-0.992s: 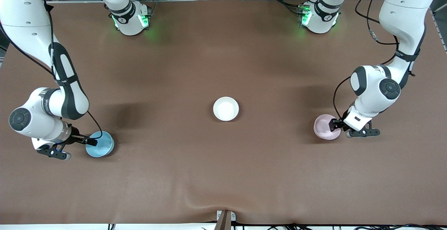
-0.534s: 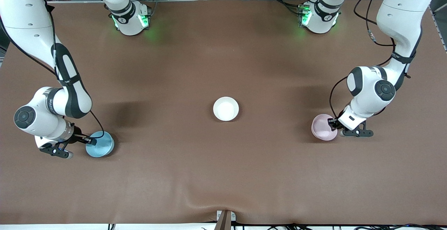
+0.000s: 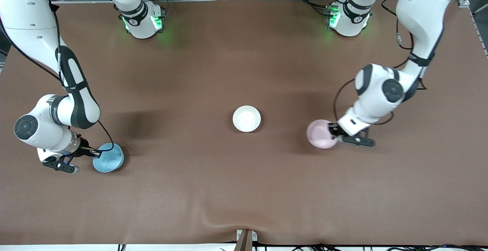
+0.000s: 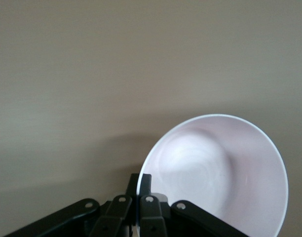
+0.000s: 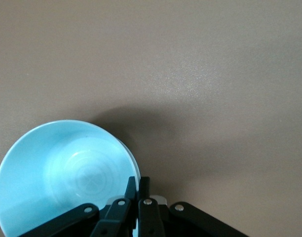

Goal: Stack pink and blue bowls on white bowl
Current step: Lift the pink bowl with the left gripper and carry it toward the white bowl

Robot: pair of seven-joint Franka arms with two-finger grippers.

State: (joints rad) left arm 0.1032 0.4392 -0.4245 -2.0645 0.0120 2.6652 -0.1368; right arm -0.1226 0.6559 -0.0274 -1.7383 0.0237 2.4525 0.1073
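Both pincers point(image 3: 335, 132) point(image 3: 91, 154) partly cover bowl rims point(image 3: 321, 133) point(image 3: 108, 157).

A brown table point(image 3: 244, 190) is carrying a white and a blue bowl, its covering rippling slightly at the edge nearest the front camera. The white bowl point(image 3: 246, 119) is sitting alone near the middle. The blue bowl point(image 3: 108, 157) is lying well apart from the white bowl, toward the right arm's end and nearer the front camera. The pink bowl point(image 3: 321, 134) is showing near the white bowl, toward the left arm's end.
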